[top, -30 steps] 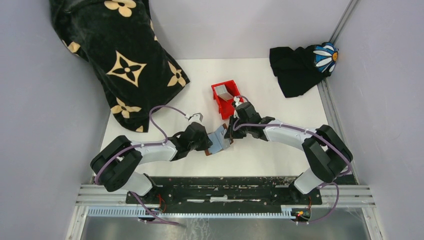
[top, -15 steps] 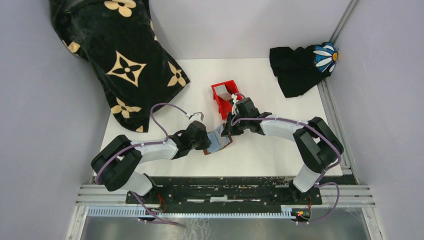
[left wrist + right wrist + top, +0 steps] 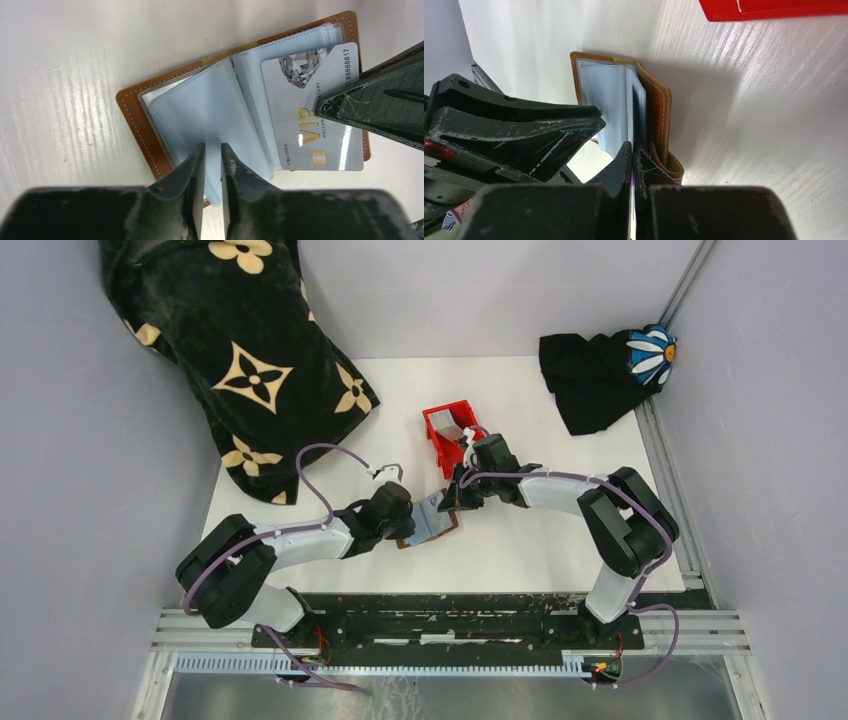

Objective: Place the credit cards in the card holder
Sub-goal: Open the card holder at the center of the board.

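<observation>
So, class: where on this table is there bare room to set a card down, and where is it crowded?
Bare table lies between the red bin and the daisy cloth, between the patterned cloth and the bin, and between the card holder and the arm bases. Crowded: the middle, where left gripper and right gripper meet at the card holder.

This is a robotics lab test cell: a white tabletop [image 3: 540, 390] boxed in by plain grey walls [image 3: 90, 490], aluminium rails [image 3: 720, 628] along the near edge, and a left arm [image 3: 300, 540] and right arm [image 3: 590, 495] bolted to a black base plate [image 3: 440, 605] — purple cables [image 3: 315, 465] looping loose.
</observation>
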You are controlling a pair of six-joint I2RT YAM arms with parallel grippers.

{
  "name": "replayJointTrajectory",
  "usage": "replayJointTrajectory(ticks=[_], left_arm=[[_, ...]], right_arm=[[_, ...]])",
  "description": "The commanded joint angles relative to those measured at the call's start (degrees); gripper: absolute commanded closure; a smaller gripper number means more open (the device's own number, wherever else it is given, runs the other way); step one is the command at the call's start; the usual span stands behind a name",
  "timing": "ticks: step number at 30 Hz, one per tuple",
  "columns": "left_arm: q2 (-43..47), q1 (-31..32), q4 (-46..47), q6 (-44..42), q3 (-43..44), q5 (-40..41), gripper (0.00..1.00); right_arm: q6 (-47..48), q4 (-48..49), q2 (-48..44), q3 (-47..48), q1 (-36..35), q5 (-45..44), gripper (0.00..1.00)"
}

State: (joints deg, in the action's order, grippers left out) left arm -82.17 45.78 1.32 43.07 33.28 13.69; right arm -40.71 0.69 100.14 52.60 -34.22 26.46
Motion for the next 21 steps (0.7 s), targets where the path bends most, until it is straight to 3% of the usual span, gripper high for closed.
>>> replayJointTrajectory(ticks=[1,8,21], left_arm=[[3.27,0.1,-4.27,-2.91,0.74,4.15,0.7],[5.94,0.02,-5.99,-2.99,0.99,6.11,0.6],[5.56,-0.03,-7.52,-2.99,-0.28,7.11,0.63]], right_arm=[[-1.46,3.25,1.74,1.94,0.74,1.66,0.99],[-2.94,5.94,4.62,1.58,1.21,3.05,0.99],[-3.75,5.98,5.02,2.63,1.31,3.16,0.99]])
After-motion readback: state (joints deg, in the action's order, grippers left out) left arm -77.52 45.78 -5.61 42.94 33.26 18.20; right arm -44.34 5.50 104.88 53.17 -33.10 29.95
